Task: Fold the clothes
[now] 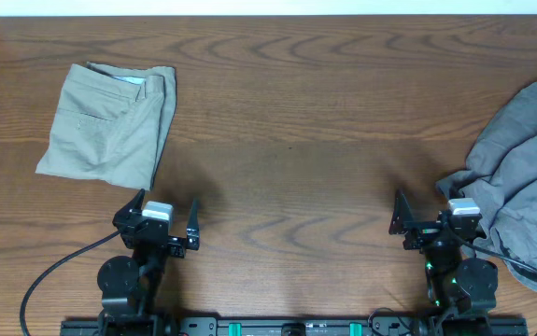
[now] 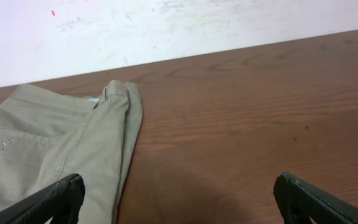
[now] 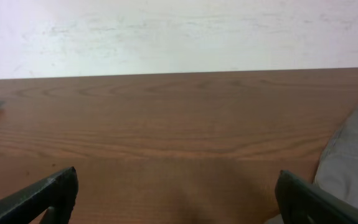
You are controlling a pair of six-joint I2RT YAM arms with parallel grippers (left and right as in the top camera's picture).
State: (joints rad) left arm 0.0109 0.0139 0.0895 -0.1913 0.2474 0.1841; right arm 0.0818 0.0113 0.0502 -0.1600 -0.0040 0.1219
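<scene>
The clothes, a crumpled pair of grey shorts (image 1: 525, 159), lie in a heap at the table's right edge, partly cut off by the frame. In the right wrist view only a grey edge of the shorts (image 3: 353, 158) shows at the right. My right gripper (image 1: 427, 203) sits near the front edge just left of the heap, open and empty, its right finger close to the cloth. My left gripper (image 1: 165, 207) is open at the front left with nothing between its fingers. Bare wood lies under both the left gripper (image 2: 179, 190) and the right gripper (image 3: 177, 183).
A folded pair of beige shorts (image 1: 109, 126) lies at the back left, just ahead of the left gripper; in the left wrist view the beige shorts (image 2: 54, 155) reach under the left finger. The wooden table (image 1: 287, 140) ends at a white wall behind.
</scene>
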